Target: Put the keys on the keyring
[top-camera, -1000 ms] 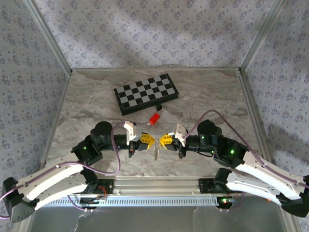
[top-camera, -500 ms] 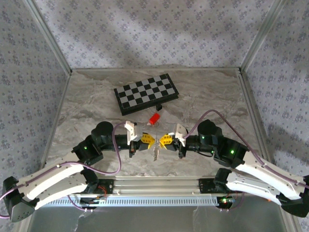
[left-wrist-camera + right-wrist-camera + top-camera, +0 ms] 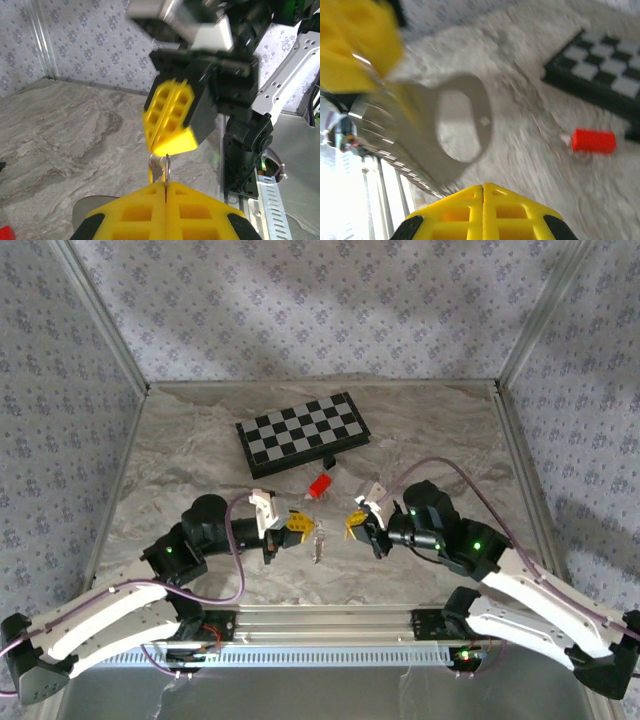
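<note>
The left gripper (image 3: 165,186), its yellow jaws pressed together, pinches the thin silvery metal keyring (image 3: 168,169). The right gripper (image 3: 482,189), also closed, faces it. Tiny silvery keys (image 3: 319,545) dangle between them above the grey marbled table (image 3: 200,450) — a sideways tug could slip the metal free.

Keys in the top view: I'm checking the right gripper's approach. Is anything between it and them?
Nothing visible. The keys hang at the tips of the shut left gripper, and the right gripper faces them across an open gap. The red piece and chessboard lie farther back, off that line.
</note>
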You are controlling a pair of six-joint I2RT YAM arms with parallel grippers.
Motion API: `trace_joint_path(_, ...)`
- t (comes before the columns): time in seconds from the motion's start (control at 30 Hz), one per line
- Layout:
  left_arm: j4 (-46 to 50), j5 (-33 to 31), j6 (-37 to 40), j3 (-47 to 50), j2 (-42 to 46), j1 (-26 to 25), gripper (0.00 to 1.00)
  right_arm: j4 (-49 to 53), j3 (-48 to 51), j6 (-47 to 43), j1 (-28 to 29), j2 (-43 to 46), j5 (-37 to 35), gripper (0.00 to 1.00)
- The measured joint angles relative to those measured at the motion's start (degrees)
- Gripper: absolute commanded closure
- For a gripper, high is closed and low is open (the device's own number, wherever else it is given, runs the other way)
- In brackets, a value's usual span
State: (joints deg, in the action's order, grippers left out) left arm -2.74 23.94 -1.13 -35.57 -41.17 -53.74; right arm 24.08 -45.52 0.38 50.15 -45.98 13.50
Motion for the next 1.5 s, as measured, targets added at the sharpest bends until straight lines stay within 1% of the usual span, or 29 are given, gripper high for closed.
trace_joint_path(0.13,0.0,-0.87,-0.02,1.16,0.98,0.07,1.0,3.61,0.66,3.85,-1.27,-4.81,-3.19,1.0)
trace_joint_path(0.3,0.17,-1.36,-0.07,2.25,1.07,0.15,1.0,6.19,1.7,7.43,-2.23,-12.26,-4.98,1.0)
trace_joint_path(0.63,0.2,-2.36,-1.11,3.93,2.62,0.37,1.0,7.15,2.32,10.23,-2.56,-26.45,-7.76,1.0)
trace_joint_path(1.07,0.0,-2.58,-1.14,4.04,2.43,0.61,1.0,4.31,1.11,10.8,-0.44,-38.34,-9.92,1.0)
trace_joint_path(1.5,-0.11,-2.56,-1.53,4.79,2.01,1.25,1.0,3.04,-3.34,10.8,0.52,-43.95,-10.78,1.0)
